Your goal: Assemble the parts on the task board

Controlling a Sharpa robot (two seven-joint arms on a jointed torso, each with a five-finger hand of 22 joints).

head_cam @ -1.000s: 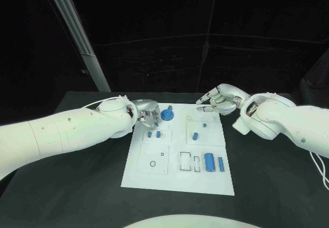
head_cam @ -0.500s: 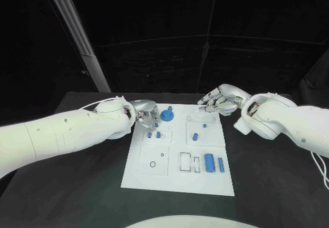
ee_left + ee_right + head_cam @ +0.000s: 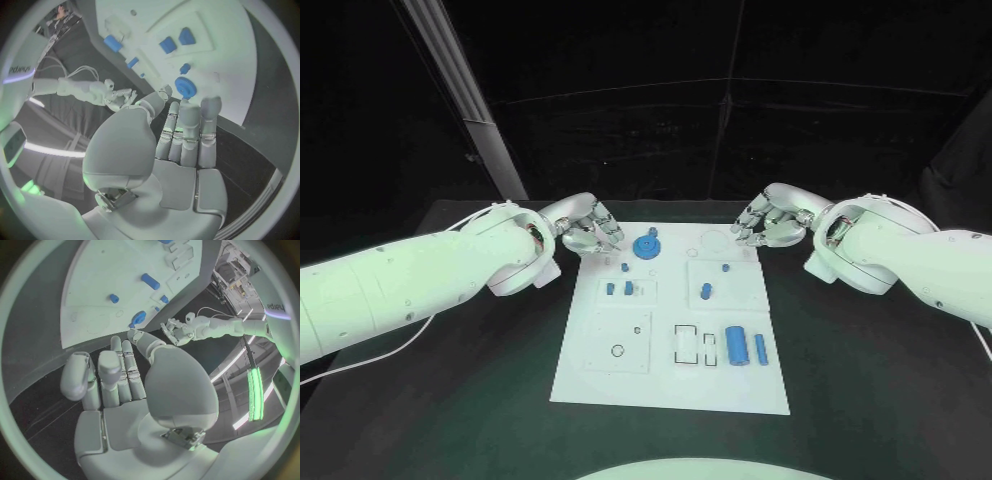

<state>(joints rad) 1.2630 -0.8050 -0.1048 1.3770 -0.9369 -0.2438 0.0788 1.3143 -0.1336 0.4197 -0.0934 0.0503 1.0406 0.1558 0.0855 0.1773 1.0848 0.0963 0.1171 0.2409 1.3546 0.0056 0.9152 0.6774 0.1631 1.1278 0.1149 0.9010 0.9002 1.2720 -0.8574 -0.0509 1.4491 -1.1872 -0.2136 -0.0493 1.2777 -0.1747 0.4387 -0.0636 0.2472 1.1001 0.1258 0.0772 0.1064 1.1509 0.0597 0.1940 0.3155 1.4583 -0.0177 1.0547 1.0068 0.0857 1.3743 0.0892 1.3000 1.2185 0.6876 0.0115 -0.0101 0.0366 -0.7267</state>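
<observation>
Matte black counter (image 3: pixel 459 400), dark room; flat white task board (image 3: pixel 672 330) with small blue parts (image 3: pixel 737 346). Left hand (image 3: pixel 586 228) and right hand (image 3: pixel 773 222) spread, holding nothing.

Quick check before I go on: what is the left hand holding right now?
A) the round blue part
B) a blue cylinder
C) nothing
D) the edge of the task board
C: the left hand hovers with fingers apart and empty, beside the round blue part, which sits on the task board.

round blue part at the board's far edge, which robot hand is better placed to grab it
Left. The left robot hand hovers open right beside the round blue part; the right robot hand sits past the board's opposite side.
</observation>
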